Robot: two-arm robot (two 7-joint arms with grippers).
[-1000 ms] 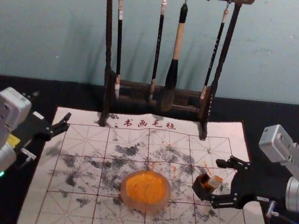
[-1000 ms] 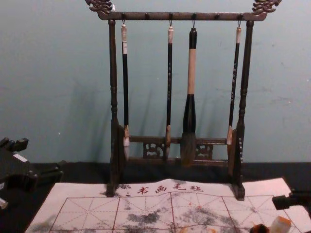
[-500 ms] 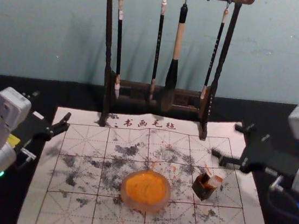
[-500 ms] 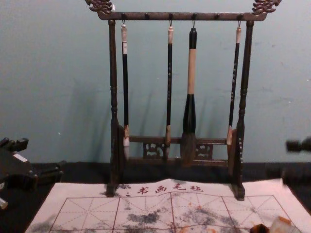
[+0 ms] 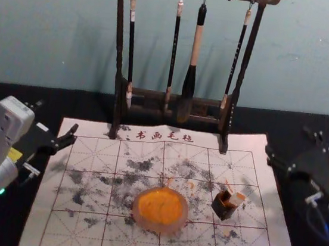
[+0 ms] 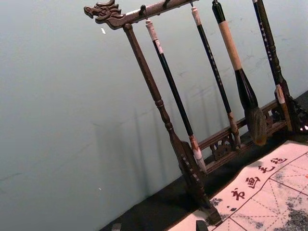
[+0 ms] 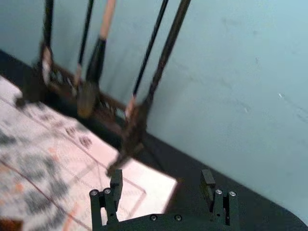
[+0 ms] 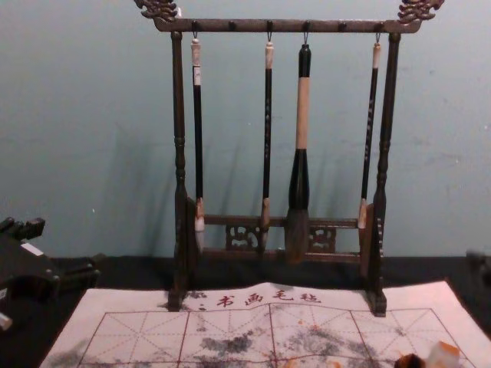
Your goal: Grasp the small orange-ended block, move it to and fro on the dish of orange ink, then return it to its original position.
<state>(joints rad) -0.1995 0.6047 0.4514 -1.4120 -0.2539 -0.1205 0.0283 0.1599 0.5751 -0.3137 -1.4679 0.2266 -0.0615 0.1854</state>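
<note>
The small orange-ended block [image 5: 236, 199] leans in a dark little holder [image 5: 224, 206] on the mat, right of the round dish of orange ink [image 5: 160, 209]. In the chest view the block [image 8: 443, 355] shows at the lower right. My right gripper [image 5: 287, 148] is off the mat's right edge, up and away from the block; in the right wrist view the right gripper [image 7: 162, 185] stands open with nothing between its fingers. My left gripper [image 5: 57, 128] stays parked over the mat's back left corner, its fingers apart.
A dark wooden rack [image 5: 116, 102] stands at the mat's back edge with several brushes hanging from it, one of them a thick brush [image 5: 189, 84]. The stained, gridded mat [image 5: 73, 232] lies on a black tabletop in front of a pale blue wall.
My right gripper has moved away from the holder and block, up and out to the right. Block and holder remain standing in place; the left arm has kept still.
</note>
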